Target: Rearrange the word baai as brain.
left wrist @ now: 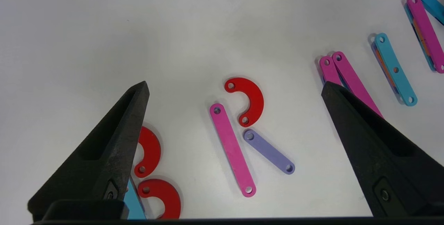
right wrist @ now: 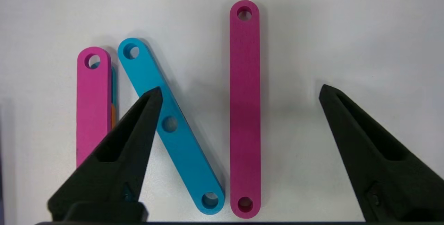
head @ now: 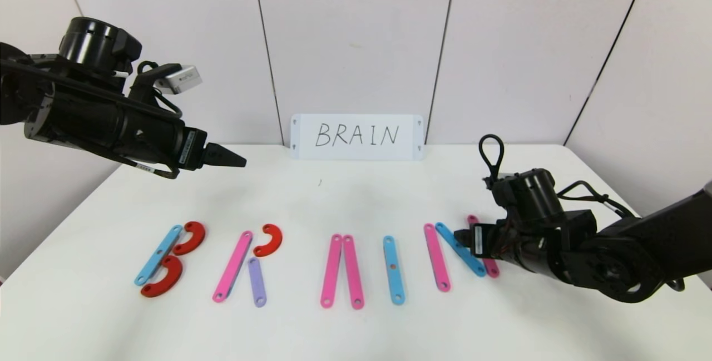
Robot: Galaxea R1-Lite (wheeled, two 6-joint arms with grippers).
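The word lies across the white table (head: 356,199) in flat pieces. B is a blue strip (head: 158,255) with two red arcs (head: 189,237). R is a pink strip (head: 232,266), a red arc (head: 268,240) and a purple strip (head: 257,282). Two pink strips (head: 342,271) follow, then a blue strip (head: 393,270). N is pink (head: 436,257), blue (head: 460,250) and pink (right wrist: 244,109). My right gripper (right wrist: 239,91) hovers low over the N, open, with that last pink strip lying flat between its fingers. My left gripper (head: 231,158) hangs open above the table's back left.
A white card (head: 356,136) handwritten "BRAIN" leans against the back wall behind the table. The right arm's body (head: 584,250) covers the table's right side. In the left wrist view the R pieces (left wrist: 231,148) lie far below the open left gripper (left wrist: 236,86).
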